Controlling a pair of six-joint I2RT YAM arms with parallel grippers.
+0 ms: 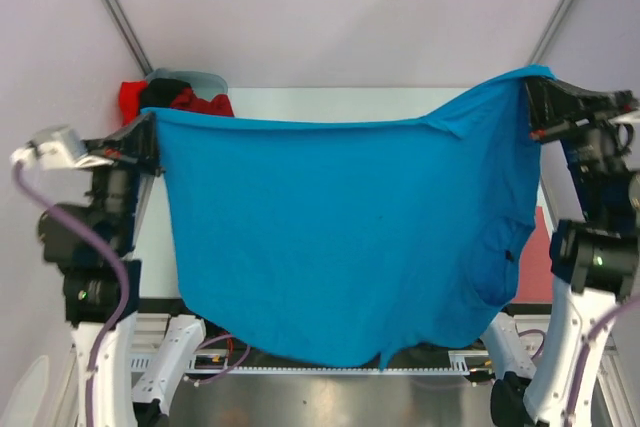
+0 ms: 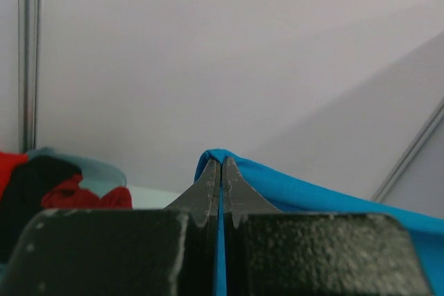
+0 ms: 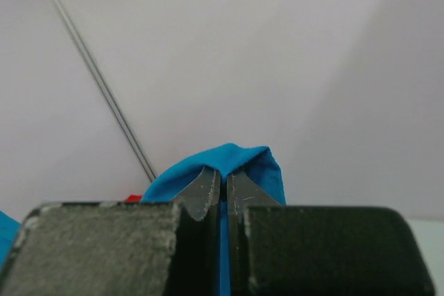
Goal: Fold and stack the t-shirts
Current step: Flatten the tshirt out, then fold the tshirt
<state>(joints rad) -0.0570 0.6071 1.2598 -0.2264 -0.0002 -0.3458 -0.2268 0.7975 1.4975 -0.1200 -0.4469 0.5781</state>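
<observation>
Blue t-shirt [image 1: 340, 237] curtain-wide before table [image 1: 330, 102], red and black shirts [image 1: 185, 100] far left.

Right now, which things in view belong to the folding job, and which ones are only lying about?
Job:
- blue t-shirt, held up by left claw and right claw
- red shirt, black shirt

Lying about:
- bin holding them
- frame pole

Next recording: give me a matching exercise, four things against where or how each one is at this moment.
1. blue t-shirt
2. left gripper
3. red and black t-shirts
4. pinkish-red cloth

a. heaped at the far left
b. lying flat at the right edge
c. hanging spread in the air
d. shut on a blue corner

Pairs: 1-c, 2-d, 3-a, 4-b
</observation>
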